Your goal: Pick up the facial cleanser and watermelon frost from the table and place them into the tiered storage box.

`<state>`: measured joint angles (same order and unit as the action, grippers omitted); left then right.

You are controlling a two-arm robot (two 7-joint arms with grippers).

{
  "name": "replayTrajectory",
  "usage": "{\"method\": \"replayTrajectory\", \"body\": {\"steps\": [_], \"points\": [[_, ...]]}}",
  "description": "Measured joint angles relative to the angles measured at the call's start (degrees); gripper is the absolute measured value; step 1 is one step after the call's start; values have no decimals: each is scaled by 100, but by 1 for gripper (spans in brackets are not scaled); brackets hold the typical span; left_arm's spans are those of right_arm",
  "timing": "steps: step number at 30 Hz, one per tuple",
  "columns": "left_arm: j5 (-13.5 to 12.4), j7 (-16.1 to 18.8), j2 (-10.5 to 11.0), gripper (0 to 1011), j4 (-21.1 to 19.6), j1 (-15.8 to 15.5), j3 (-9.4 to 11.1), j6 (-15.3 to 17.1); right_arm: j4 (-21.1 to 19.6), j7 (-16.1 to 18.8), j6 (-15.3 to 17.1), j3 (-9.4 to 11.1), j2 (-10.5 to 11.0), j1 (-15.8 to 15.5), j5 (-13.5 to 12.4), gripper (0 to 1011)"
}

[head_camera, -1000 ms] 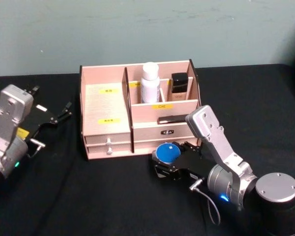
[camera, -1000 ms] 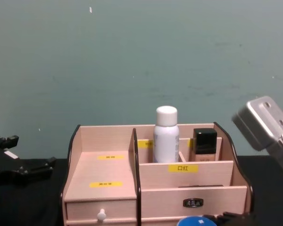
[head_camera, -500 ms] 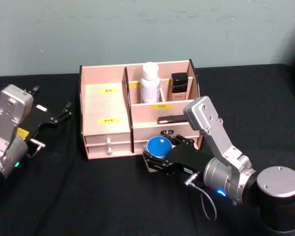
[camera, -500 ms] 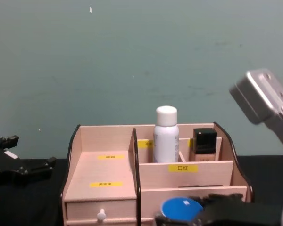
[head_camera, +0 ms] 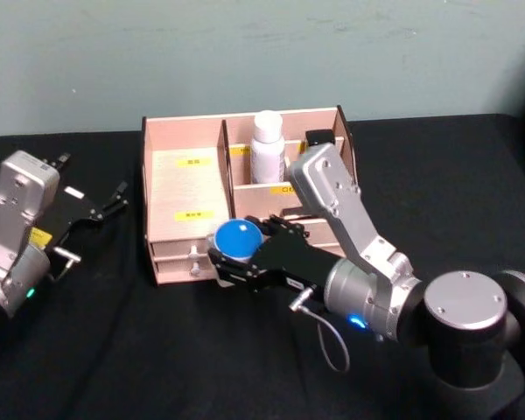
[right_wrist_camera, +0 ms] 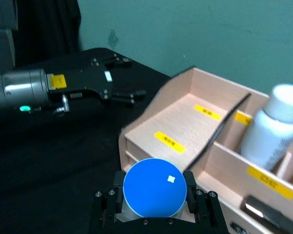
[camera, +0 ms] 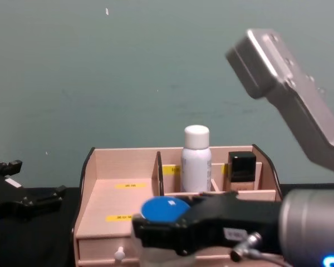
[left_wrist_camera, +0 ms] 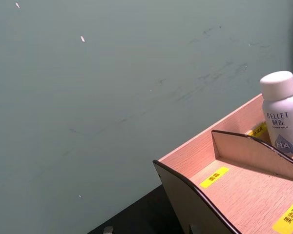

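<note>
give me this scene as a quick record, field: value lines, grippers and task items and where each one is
right gripper: shut on the watermelon frost, held up at the front of the tiered storage box, near its left stepped section
left gripper: open, parked over the table left of the box
facial cleanser: upright in a rear compartment of the box
beige bottle with black cap: rear compartment, right of the cleanser
done: cleanser is in the box
left: jar not yet set down

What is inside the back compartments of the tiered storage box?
The facial cleanser stands upright in the tiered storage box, a black-capped bottle beside it. Compartment floors are hidden by the walls.
</note>
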<state>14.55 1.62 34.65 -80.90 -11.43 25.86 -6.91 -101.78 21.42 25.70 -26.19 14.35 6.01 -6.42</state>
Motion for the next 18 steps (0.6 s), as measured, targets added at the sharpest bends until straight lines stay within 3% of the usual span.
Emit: {"method": "replayTrajectory", "body": {"steps": [8,18], "points": [[0,0,0,1009,0,0,0,0,256,-92,-41,-186,-248,366,-9,735],[0,0,0,1010,0,0,0,0,656,-242,-76,-270,-536,738,-8,735]]}}
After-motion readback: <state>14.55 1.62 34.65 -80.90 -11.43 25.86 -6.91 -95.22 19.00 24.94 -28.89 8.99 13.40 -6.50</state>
